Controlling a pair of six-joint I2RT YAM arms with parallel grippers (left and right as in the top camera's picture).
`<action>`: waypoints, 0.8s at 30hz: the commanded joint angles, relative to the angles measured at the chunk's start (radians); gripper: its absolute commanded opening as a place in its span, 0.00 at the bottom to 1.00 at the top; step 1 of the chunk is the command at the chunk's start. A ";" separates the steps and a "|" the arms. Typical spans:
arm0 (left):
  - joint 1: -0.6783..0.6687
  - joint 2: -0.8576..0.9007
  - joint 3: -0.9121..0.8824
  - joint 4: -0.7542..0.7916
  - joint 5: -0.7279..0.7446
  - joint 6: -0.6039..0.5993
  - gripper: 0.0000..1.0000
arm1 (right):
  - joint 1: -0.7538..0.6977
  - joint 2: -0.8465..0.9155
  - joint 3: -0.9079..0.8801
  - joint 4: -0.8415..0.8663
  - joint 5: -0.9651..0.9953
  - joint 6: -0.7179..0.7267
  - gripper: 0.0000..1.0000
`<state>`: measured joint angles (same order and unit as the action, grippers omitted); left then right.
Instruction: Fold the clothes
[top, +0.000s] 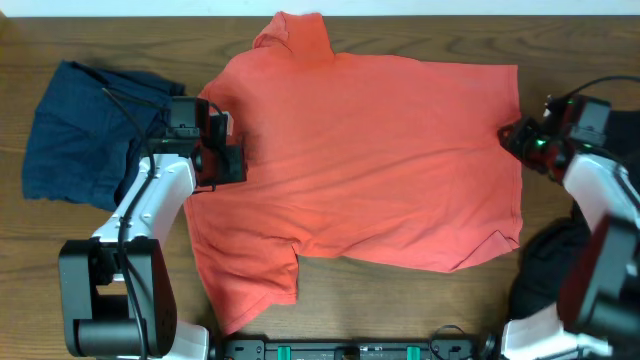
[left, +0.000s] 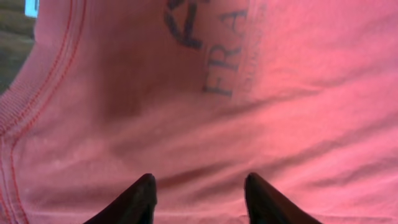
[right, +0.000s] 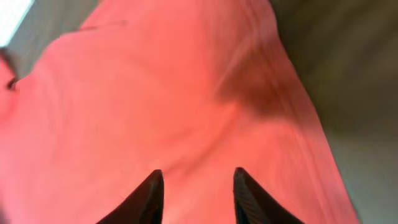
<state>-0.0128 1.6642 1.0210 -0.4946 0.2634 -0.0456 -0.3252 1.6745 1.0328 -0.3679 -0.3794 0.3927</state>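
A dark brown wooden table (top: 100, 30) filled nearly the whole overhead view, its grain running from side to side. Past the table's far edge, along the top of the view, ran a narrow pale strip (top: 500, 5), too thin to tell whether wall or floor. The light was soft and even, leaving only faint shadows on the wood. In the right wrist view a bright white patch (right: 9, 18) glared in the upper left corner.

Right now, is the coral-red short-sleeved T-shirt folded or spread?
Spread: the coral-red short-sleeved T-shirt lies flat on the wooden table, both sleeves out.
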 joint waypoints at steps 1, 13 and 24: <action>0.000 -0.002 -0.005 -0.003 0.007 0.012 0.44 | -0.042 -0.125 0.021 -0.151 0.034 0.002 0.24; 0.000 -0.002 -0.005 -0.039 0.017 0.012 0.38 | -0.048 -0.145 -0.127 -0.549 0.188 0.029 0.26; 0.000 -0.002 -0.005 -0.046 0.017 0.012 0.38 | -0.047 -0.145 -0.269 -0.488 0.156 0.029 0.51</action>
<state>-0.0132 1.6642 1.0210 -0.5358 0.2676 -0.0444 -0.3820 1.5269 0.7792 -0.8650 -0.2020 0.4198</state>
